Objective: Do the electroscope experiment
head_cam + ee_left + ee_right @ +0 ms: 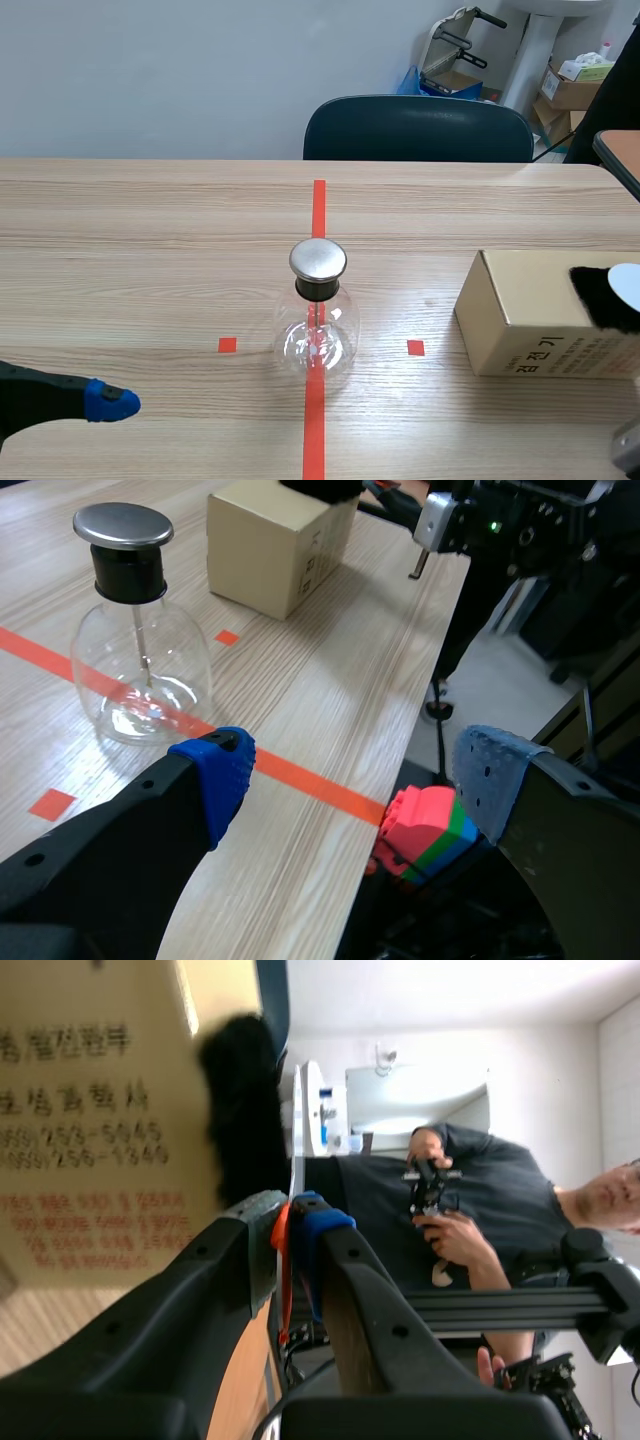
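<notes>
The electroscope (318, 325), a clear glass flask with a black neck and a round metal cap (318, 259), stands on the red tape line at mid-table; it also shows ahead of my left gripper, off to one side (140, 670). My left gripper (350, 780) hangs open near the table's front edge (110, 402), with nothing between its blue pads. A black fur pad (600, 298) lies on the cardboard box (530, 320). My right gripper (290, 1210) is shut on a round white disc (298, 1130) that stands right beside the fur (240, 1100).
A dark chair (418, 128) stands behind the table's far edge. Past the table's front edge lies a stack of coloured toy blocks (425, 830). A person (480, 1210) holding a controller appears beyond the right gripper. Boxes and gear (570, 85) sit at the back right.
</notes>
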